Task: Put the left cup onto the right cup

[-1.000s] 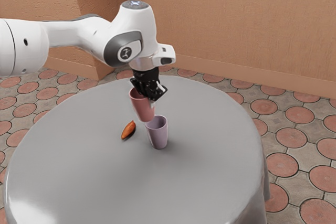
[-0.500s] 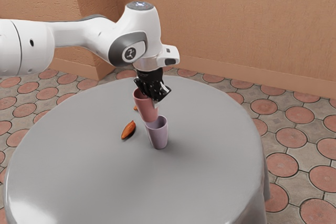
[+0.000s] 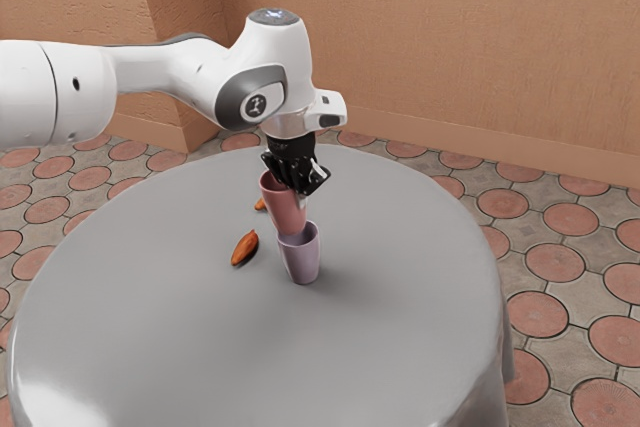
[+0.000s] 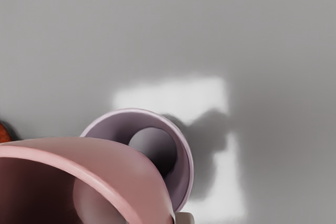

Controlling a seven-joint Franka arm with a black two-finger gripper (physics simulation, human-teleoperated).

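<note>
**Pink cup held tilted over the mouth of the purple cup**

The gripper (image 3: pixel 299 185) is closed on the rim of the pink cup (image 3: pixel 281 205). Its two black fingers pinch the cup wall on the side toward the exterior view's right, with only a narrow gap between them. The pink cup hangs in the air, clear of the table (image 3: pixel 400 297), and it is tilted, with its open mouth facing up and a little toward the exterior view's left.

Its bottom end is right at the rim of the purple cup (image 3: pixel 299 252), on the side toward the exterior view's left. I cannot tell if the two cups touch. In the wrist view the pink cup (image 4: pixel 105 182) covers one part of the mouth of the purple cup (image 4: pixel 185 163), and the rest of the mouth stays visible.

The purple cup stands upright near the middle of the round grey table. An orange object (image 3: pixel 244 246) lies on the table just beside it, toward the exterior view's left. A smaller orange piece (image 3: pixel 260 204) shows behind the pink cup. The white arm (image 3: pixel 150 72) comes in from the exterior view's left. A tiled floor (image 3: pixel 560 217) surrounds the table.
</note>
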